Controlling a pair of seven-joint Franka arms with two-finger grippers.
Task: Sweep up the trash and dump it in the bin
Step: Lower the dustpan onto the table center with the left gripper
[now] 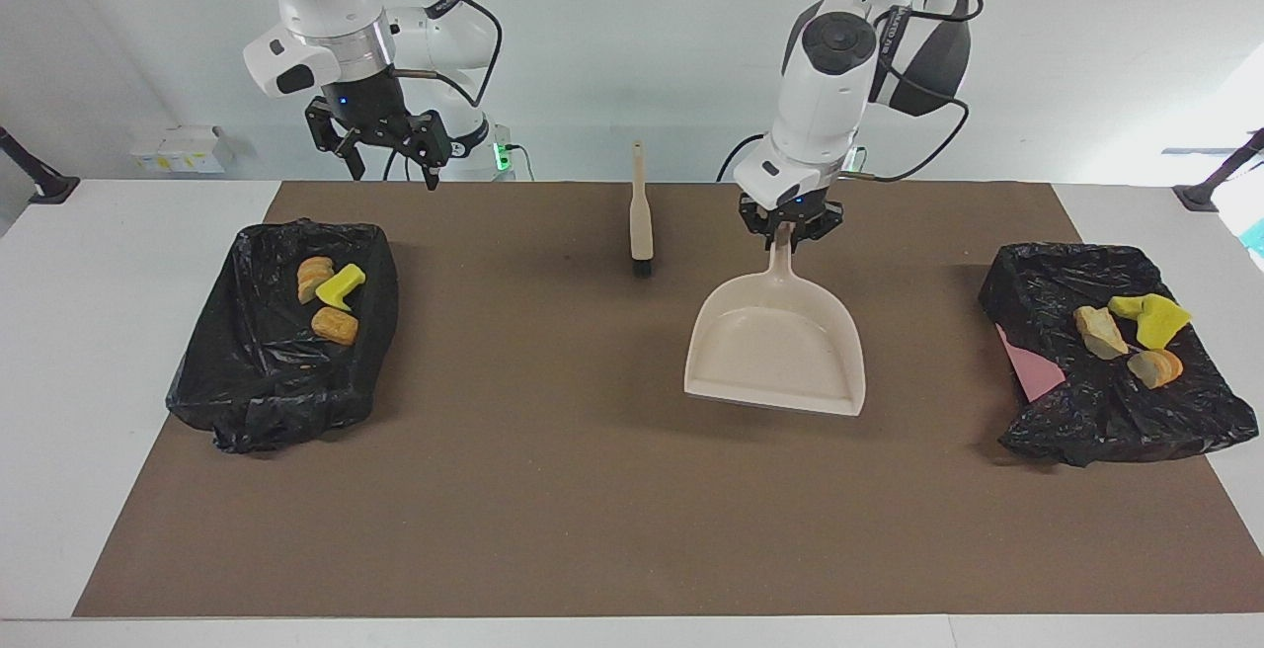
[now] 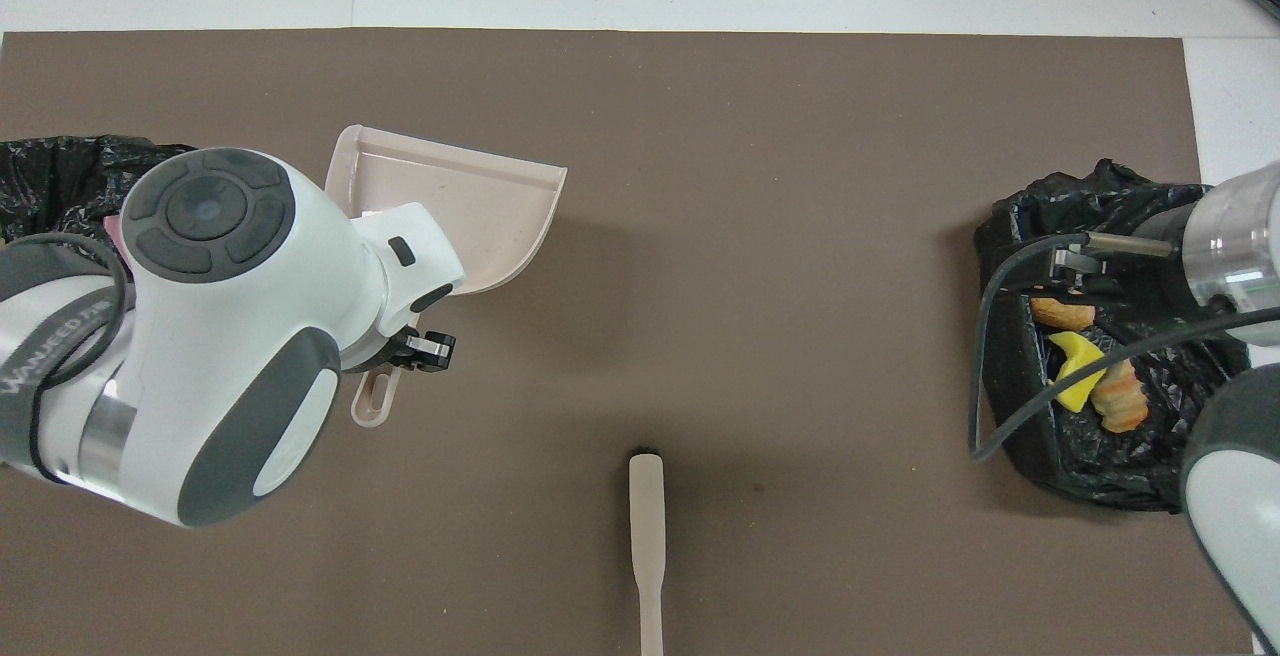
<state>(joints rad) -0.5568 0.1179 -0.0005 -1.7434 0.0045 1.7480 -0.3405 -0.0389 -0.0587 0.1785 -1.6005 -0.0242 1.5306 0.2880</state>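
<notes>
The left gripper (image 1: 787, 230) holds the dustpan (image 1: 780, 347) (by its handle) over the mat (image 1: 592, 490); the right gripper (image 1: 380, 139) is wide open.

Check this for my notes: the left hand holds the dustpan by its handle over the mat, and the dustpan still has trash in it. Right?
Not quite. The left hand does hold the dustpan by its handle over the mat, but the pan is empty, as the facing view shows; the trash lies in the bins.

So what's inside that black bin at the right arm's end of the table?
The bin, lined with a black bag, holds three scraps: a yellow sponge chunk and two golden-brown bread pieces. The crumpled liner's folds may hide more.
</notes>
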